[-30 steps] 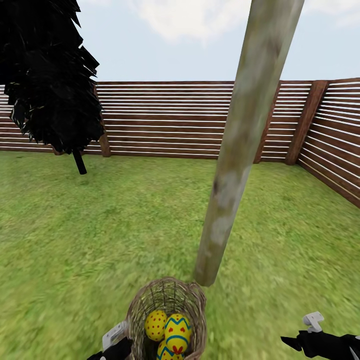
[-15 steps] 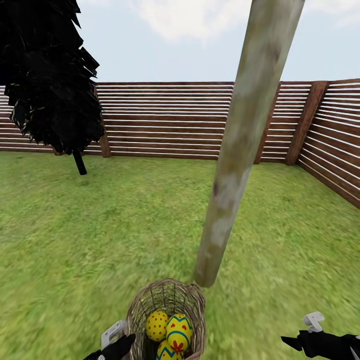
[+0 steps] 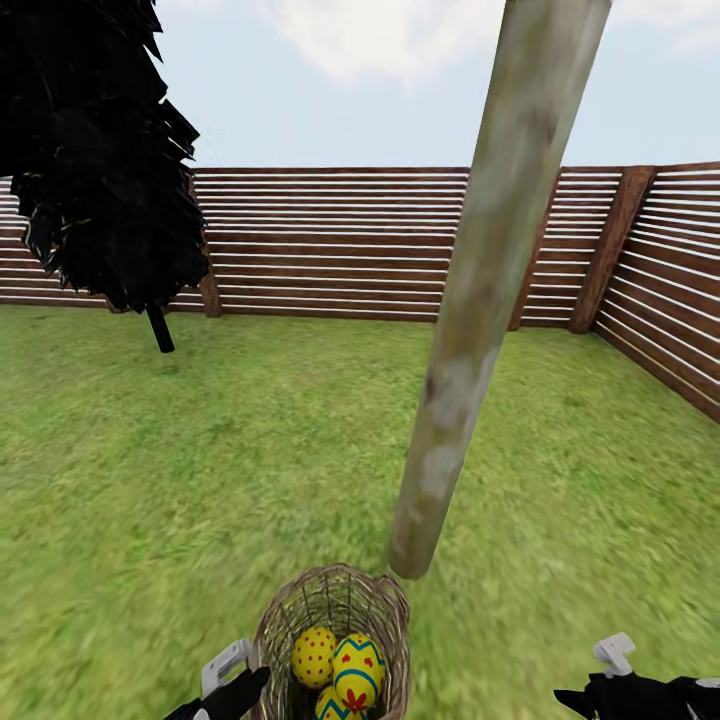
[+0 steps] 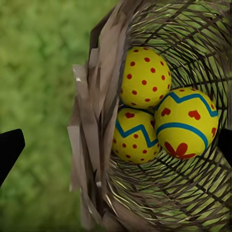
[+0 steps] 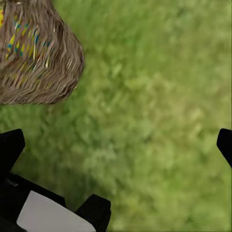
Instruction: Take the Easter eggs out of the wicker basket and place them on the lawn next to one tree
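Three Easter eggs (image 4: 162,116) all in the wicker basket (image 3: 335,630), packed touching each other, none out yet; basket stands on the lawn (image 3: 200,470) just beside the foot of the pale tree (image 3: 470,330), so the drop spot is right there. Left tool (image 4: 116,145) straddles the basket's braided rim, one dark fingertip outside over grass, the other inside against the weave by the egg with blue bands, fingers apart, nothing clamped. Right tool (image 5: 118,140) hangs over bare grass near the basket's outer wall, fingers wide apart, empty. Step in hand reads as the first pick. To do it well: shift the left tool fully inside the rim, centre on the top egg, the dotted one or the banded one, and close across its narrow middle, not on wicker. Lift straight up so the basket does not tip, then set it on grass at the trunk's base, clear of the basket. The third egg sits lower and is partly hidden, probably harder to reach. Dark-foliaged tree (image 3: 95,150) and fence (image 3: 330,240) well apart, irrelevant.
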### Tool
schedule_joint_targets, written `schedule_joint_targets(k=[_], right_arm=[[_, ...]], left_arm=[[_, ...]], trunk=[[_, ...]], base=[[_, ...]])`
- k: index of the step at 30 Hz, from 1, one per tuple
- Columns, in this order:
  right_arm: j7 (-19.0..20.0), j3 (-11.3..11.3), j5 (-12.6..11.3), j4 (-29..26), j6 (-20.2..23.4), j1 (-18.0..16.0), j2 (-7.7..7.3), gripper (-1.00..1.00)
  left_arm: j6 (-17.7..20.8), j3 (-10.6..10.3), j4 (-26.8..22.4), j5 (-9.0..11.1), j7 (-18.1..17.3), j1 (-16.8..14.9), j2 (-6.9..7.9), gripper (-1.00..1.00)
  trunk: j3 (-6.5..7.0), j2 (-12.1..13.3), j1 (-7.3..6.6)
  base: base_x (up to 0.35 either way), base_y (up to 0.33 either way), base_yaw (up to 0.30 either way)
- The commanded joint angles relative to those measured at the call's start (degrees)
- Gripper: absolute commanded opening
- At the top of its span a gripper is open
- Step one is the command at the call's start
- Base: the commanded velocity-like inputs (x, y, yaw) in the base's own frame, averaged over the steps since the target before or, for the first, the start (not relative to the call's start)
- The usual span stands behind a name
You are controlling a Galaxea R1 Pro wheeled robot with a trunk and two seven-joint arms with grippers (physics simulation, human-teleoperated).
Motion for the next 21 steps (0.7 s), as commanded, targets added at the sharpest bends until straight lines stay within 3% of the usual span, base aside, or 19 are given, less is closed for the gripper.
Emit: schedule_joint_targets(k=[1,3,5,6,7,9,12,14,21], right_arm=[[0.15,-0.48,0.3,-0.44,0.65,-0.08,0.45,1.0],[-1.97,-0.52,0.26,-1.86,0.77,-0.14,1.51,1.0],[-9.88,-0.47,0.3,-4.13,0.85,-0.17,3.81,1.0],[-21.87,-0.38,0.42,-5.55,0.78,-0.18,7.36,1.0],[-27.32,-0.27,0.45,-6.28,0.7,-0.18,9.06,1.0],[-31.03,-0.19,0.47,-8.13,0.93,-0.18,10.77,1.0],[-33.15,-0.22,0.39,-13.38,1.5,-0.18,12.23,1.0],[-32.93,-0.22,0.35,-14.41,1.65,-0.18,12.35,1.0],[-26.61,-0.3,0.38,-14.66,1.76,-0.18,12.34,1.0]], left_arm=[[0.43,0.38,-0.11,0.38,-0.21,-0.01,-0.03,1.0],[0.43,0.41,-0.11,0.38,-0.21,-0.01,-0.03,1.0],[0.43,0.42,-0.12,0.38,-0.21,-0.01,-0.03,1.0],[0.43,0.42,-0.13,0.38,-0.21,-0.01,0.03,1.0],[0.43,0.42,-0.13,0.38,-0.21,-0.01,0.04,1.0],[0.43,0.44,-0.13,0.38,-0.21,-0.01,0.08,1.0],[0.49,0.5,-0.13,0.38,-0.21,-0.01,0.39,1.0],[0.51,0.51,-0.13,0.38,-0.21,-0.01,0.78,1.0],[0.52,0.62,-0.06,0.38,-0.21,-0.01,1.07,1.0]], trunk=[[0.13,0.39,-0.23],[0.49,1.19,-0.67],[0.85,2.0,-1.11],[1.03,2.4,-1.33],[1.21,2.8,-1.55],[1.57,3.6,-1.99],[2.11,4.8,-2.65],[2.47,5.6,-3.09],[3.72,8.41,-4.62]], base=[[0.0,0.0,0.0],[0.0,0.0,0.0],[0.0,0.0,0.0],[0.0,0.0,0.0],[0.0,0.0,0.0],[0.0,0.0,0.0],[0.0,0.0,0.0],[0.0,0.0,0.0],[0.0,0.0,0.083]])
